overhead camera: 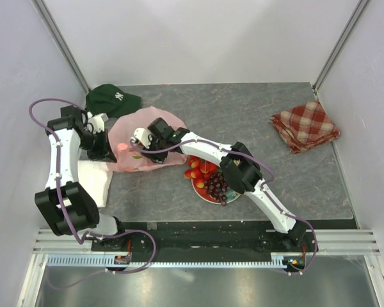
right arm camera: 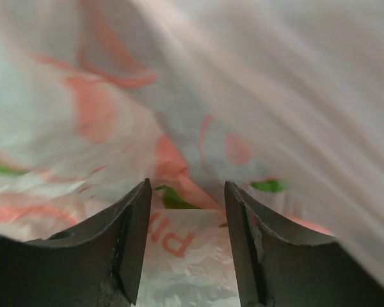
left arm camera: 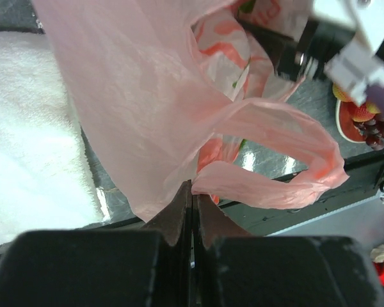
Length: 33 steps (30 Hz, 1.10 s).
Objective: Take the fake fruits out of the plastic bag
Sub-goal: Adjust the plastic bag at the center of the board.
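**Left hand pins the bag, right hand noses inside**

The left hand is shut tight. Its jaws nip a fold of the plastic bag just where a handle loop springs off, and the film rises away from the pinch. The right hand stands moderately wide with nothing visible between its jaws. It is pushed into the bag's mouth with printed pink film all round it. No fruit shows in that view, so I cannot tell whether any is left inside.

From above, the bag lies crumpled toward 10 o'clock on the surface. The left hand is at its 9 o'clock edge and the right hand enters from 3 o'clock. Fake fruits, red berries and a dark grape bunch, sit on a red plate at the bag's 4 o'clock, partly under the right arm. A white towel lies at the bag's 7 o'clock, a green cap at its 11 o'clock, and a checked cloth far off at 3 o'clock.

The bag looks thin, limp and slippery. It would likely drag along with a reaching hand unless pinned, so the rim or a handle seems the place to hold it. The fruits look light, hard and smooth. Round ones may roll or squirt from the jaws, so a grip across the middle seems best. Clusters are probably easier to take across the bunch.
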{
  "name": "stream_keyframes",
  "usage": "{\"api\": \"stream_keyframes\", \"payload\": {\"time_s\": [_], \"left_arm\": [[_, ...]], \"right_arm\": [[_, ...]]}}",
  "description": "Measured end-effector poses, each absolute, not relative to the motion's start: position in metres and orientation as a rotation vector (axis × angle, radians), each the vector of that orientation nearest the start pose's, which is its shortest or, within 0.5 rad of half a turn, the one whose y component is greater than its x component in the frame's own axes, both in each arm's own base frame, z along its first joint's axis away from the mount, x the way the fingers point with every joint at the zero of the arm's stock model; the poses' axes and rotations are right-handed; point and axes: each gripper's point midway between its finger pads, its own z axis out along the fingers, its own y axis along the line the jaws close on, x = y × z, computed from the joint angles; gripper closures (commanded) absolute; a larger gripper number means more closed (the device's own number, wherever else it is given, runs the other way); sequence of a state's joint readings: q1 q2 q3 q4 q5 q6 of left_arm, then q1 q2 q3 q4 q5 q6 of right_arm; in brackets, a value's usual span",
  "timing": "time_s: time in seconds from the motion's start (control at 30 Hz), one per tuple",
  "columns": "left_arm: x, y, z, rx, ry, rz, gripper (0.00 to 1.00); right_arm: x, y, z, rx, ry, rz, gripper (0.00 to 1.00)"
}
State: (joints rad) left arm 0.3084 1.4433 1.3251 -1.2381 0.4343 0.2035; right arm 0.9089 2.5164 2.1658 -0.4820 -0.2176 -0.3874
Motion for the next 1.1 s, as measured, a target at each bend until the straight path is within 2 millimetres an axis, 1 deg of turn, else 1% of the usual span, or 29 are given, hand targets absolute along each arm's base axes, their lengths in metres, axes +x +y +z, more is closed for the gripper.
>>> {"api": "stream_keyframes", "payload": {"time_s": [0.13, 0.17, 0.23, 0.33, 0.4, 0.47, 0.53, 0.57, 0.63, 0.67, 0.73, 0.8, 0.87, 0.9, 1.0, 1.07, 1.1], "left_arm": [[0.252, 0.013, 0.172, -0.068, 2.768, -0.485, 0.99], [0.25, 0.013, 0.174, -0.064, 2.76, -0.479, 0.98], [0.248, 0.013, 0.18, -0.056, 2.741, -0.467, 0.99], [0.245, 0.012, 0.187, -0.039, 2.713, -0.45, 0.98], [0.244, 0.012, 0.189, -0.026, 2.705, -0.444, 0.98], [0.244, 0.012, 0.188, -0.015, 2.706, -0.443, 0.98], [0.243, 0.012, 0.187, -0.004, 2.711, -0.444, 0.98], [0.243, 0.012, 0.186, 0.004, 2.711, -0.443, 0.99], [0.243, 0.013, 0.186, 0.019, 2.71, -0.44, 0.98], [0.243, 0.013, 0.186, 0.025, 2.709, -0.439, 0.98], [0.243, 0.013, 0.186, 0.039, 2.709, -0.441, 0.98], [0.242, 0.012, 0.184, 0.048, 2.712, -0.445, 0.98], [0.24, 0.012, 0.181, 0.051, 2.722, -0.453, 0.98], [0.24, 0.011, 0.18, 0.05, 2.727, -0.457, 0.98], [0.238, 0.011, 0.176, 0.055, 2.74, -0.469, 0.99], [0.237, 0.01, 0.174, 0.058, 2.745, -0.472, 0.98], [0.237, 0.01, 0.173, 0.061, 2.747, -0.474, 0.98]], "right_arm": [[0.328, 0.501, 0.038, -1.652, 1.901, 0.552, 0.46], [0.316, 0.497, 0.041, -1.683, 1.908, 0.567, 0.46], [0.3, 0.494, 0.05, -1.717, 1.907, 0.591, 0.45], [0.287, 0.495, 0.069, -1.712, 1.898, 0.606, 0.44], [0.288, 0.499, 0.084, -1.685, 1.87, 0.615, 0.42], [0.295, 0.504, 0.098, -1.65, 1.845, 0.619, 0.4], [0.308, 0.511, 0.112, -1.604, 1.811, 0.612, 0.38], [0.315, 0.515, 0.119, -1.581, 1.794, 0.606, 0.35], [0.327, 0.521, 0.126, -1.547, 1.768, 0.595, 0.33], [0.336, 0.525, 0.129, -1.522, 1.75, 0.58, 0.32], [0.349, 0.529, 0.124, -1.494, 1.742, 0.558, 0.31], [0.361, 0.533, 0.11, -1.475, 1.747, 0.535, 0.3], [0.372, 0.535, 0.091, -1.461, 1.765, 0.512, 0.3], [0.377, 0.535, 0.078, -1.46, 1.779, 0.501, 0.29], [0.389, 0.529, 0.046, -1.453, 1.822, 0.466, 0.25], [0.398, 0.524, 0.036, -1.437, 1.838, 0.448, 0.25], [0.403, 0.523, 0.037, -1.424, 1.837, 0.447, 0.24]]}}
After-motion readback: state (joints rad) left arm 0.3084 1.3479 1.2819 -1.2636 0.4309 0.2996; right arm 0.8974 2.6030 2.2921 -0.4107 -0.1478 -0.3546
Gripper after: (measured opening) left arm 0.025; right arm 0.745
